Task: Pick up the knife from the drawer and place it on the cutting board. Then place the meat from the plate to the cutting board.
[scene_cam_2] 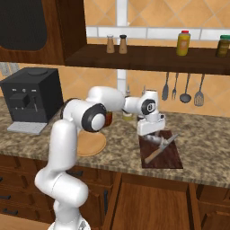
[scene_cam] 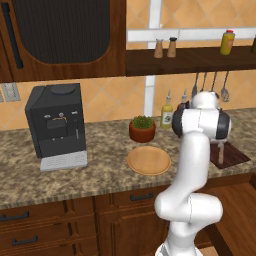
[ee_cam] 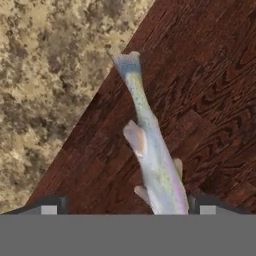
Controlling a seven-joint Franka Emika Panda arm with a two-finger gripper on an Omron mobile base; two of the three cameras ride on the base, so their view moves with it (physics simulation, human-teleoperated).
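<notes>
Arm reaches out to the right over the granite counter (scene_cam: 100, 165), hand pointing down above the cutting board (scene_cam_2: 168, 157). Gripper (scene_cam_2: 152, 134) hangs just over the board's back-left part.

Meat (ee_cam: 152, 160) (fish-shaped, silvery with pale green and pink tints) lies on the cutting board, tail fin toward the board's edge in the hand view, body running down between the two finger tips (ee_cam: 50, 206). The tips stand wide apart, one on each side of the fish; I cannot tell whether either touches it. In the right base view the meat (scene_cam_2: 152, 140) sits directly under the hand.

Knife (scene_cam_2: 159, 150) lies diagonally on the board, wooden handle toward the front edge, blade pointing to the back right, just beside the meat.

Plate (scene_cam: 149, 160) sits bare on the counter left of the board, well apart from the gripper. Potted plant (scene_cam: 142, 128) stands right behind the plate. Black coffee machine (scene_cam: 56, 125) at far left. Utensils hang on the wall (scene_cam_2: 184, 90) behind the board.
</notes>
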